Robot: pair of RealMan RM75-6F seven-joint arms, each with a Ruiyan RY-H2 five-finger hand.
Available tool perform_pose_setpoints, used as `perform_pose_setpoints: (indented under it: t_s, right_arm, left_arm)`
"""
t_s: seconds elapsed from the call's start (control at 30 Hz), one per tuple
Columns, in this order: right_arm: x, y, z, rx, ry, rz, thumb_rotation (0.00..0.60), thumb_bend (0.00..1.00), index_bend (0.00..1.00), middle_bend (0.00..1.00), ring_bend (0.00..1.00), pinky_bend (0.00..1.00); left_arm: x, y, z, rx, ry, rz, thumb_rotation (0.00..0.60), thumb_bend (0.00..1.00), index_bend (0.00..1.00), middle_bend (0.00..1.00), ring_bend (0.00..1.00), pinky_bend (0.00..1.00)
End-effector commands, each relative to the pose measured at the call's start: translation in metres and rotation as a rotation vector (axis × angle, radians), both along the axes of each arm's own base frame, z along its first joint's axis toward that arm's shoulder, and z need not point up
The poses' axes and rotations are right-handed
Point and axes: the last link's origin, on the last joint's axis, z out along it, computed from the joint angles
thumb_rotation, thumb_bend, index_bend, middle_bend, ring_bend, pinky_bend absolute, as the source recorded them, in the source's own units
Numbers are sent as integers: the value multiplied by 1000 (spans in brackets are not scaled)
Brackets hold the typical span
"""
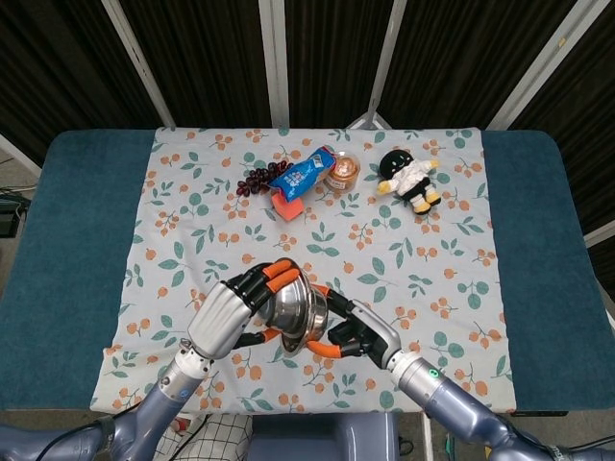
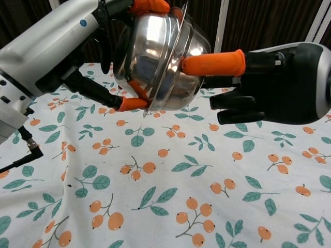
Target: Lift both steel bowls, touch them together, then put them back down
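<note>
Two steel bowls are held in the air above the near middle of the floral cloth (image 1: 432, 259), pressed together rim to rim. My left hand (image 1: 223, 320) (image 2: 95, 31) grips the left bowl (image 1: 288, 303) (image 2: 145, 51) with orange-tipped fingers above and below it. From the other side my right hand (image 1: 357, 331) (image 2: 276, 82) holds the right bowl (image 1: 317, 315) (image 2: 189, 85), its orange thumb lying across the bowl's outer wall. Both bowls are tilted on edge, well off the cloth.
At the far side of the cloth lie a bunch of dark grapes (image 1: 258, 180), a blue snack packet (image 1: 300, 175) over a red piece (image 1: 286, 206), a small round cup (image 1: 343, 171) and a plush doll (image 1: 408, 180). Teal table (image 1: 77, 240) borders the cloth on both sides.
</note>
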Motion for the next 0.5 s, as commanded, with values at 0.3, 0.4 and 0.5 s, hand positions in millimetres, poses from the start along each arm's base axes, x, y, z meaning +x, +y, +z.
perform_pose_setpoints:
  t_s: [0.3, 0.4, 0.5]
  right_arm:
    - [-8, -5, 7, -46, 33, -26, 600, 351, 932, 864, 921, 1000]
    - [-18, -12, 10, -74, 67, -31, 600, 351, 932, 864, 921, 1000]
    - [-33, -23, 18, -156, 118, -40, 600, 351, 932, 864, 921, 1000]
  left_arm:
    - [0, -7, 12, 26, -9, -18, 600, 354, 382, 523, 432, 592]
    - [-4, -10, 19, -2, -16, 1, 600, 354, 381, 523, 432, 592]
    - [-9, -11, 28, -32, -16, 32, 600, 356, 380, 522, 432, 592]
